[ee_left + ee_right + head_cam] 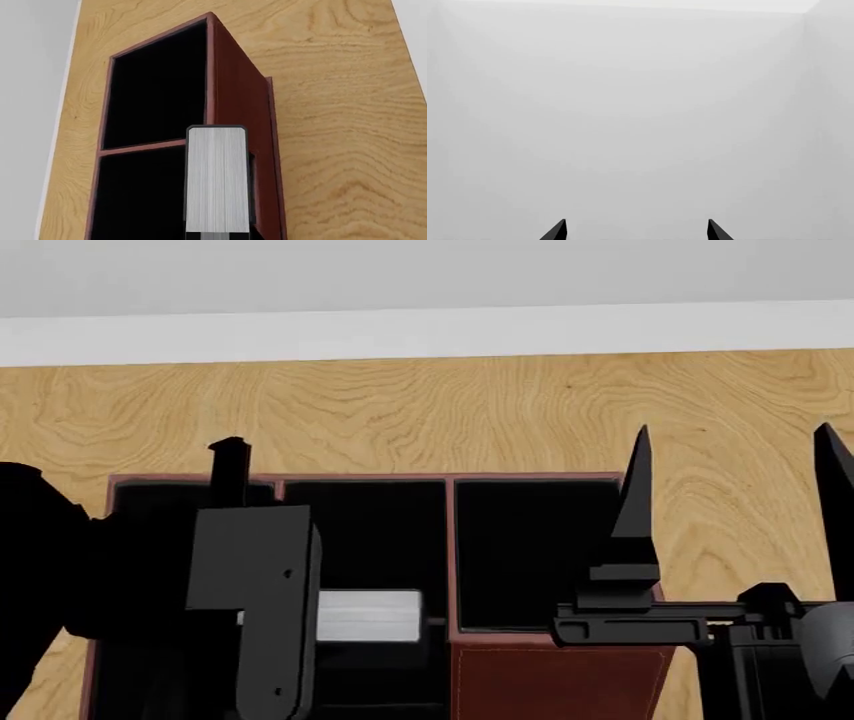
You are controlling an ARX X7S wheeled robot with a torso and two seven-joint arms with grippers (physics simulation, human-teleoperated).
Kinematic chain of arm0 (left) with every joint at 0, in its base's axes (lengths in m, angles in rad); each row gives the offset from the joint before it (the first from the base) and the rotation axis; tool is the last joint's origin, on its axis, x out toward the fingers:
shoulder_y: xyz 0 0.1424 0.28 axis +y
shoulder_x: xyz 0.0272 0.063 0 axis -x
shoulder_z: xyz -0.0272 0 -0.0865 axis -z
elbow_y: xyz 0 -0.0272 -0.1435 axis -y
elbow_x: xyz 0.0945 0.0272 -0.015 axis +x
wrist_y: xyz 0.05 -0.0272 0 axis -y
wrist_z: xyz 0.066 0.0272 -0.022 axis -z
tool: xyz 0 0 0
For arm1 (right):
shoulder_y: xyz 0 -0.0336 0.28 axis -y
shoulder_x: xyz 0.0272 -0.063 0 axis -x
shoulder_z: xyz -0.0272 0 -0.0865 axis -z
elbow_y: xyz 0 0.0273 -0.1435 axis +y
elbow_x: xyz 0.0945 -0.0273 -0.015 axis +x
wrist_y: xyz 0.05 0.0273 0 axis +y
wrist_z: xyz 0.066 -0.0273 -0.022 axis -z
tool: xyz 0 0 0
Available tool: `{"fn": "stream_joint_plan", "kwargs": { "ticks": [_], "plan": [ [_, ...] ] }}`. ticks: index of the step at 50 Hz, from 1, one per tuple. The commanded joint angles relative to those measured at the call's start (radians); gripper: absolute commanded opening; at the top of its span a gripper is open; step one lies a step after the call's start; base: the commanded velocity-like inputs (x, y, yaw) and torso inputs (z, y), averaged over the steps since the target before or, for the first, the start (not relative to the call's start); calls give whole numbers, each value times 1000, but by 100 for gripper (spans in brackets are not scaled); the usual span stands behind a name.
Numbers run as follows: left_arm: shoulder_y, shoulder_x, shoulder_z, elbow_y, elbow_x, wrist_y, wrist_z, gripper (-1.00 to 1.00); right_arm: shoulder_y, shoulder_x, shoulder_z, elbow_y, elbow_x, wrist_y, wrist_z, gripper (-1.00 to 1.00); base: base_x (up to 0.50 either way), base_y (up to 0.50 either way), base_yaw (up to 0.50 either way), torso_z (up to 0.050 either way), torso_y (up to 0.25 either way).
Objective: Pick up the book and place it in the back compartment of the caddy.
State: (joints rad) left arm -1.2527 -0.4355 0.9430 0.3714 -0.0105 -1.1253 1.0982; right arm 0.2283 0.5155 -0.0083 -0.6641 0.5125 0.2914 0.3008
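My left gripper [217, 236] is shut on the book [217, 180], a pale grey-white block with fine page lines. In the head view the book [374, 615] sticks out sideways from the left gripper [314, 615]. It hangs over the caddy [451, 540], low in its middle column. The caddy [240, 115] is a box with red-brown rims and black sections. The back compartment seems to be the black middle section [363, 535] just beyond the book; the arm hides part of it. My right gripper [734, 470] is raised to the right of the caddy, open and holding nothing.
The caddy stands on a wood-grain table [441, 410] that ends at a white wall behind. A stitched brown panel [561, 680] faces me on the caddy's right. The right wrist view shows only blank grey-white beyond the gripper [636, 231].
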Motion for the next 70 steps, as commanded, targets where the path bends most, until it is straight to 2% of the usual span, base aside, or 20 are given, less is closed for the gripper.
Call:
{"fn": "stream_joint_plan", "kwargs": {
  "ticks": [1, 70],
  "plan": [
    [-26, 3, 8, -57, 26, 37, -29, -100, -1, 0, -3, 7, -1, -5, -1, 100, 0, 0, 0, 0, 0],
    [76, 41, 41, -192, -3, 172, -91, -100, 6, 2, -21, 36, 4, -16, 0, 100, 0, 0, 0, 0, 1]
  ]
}}
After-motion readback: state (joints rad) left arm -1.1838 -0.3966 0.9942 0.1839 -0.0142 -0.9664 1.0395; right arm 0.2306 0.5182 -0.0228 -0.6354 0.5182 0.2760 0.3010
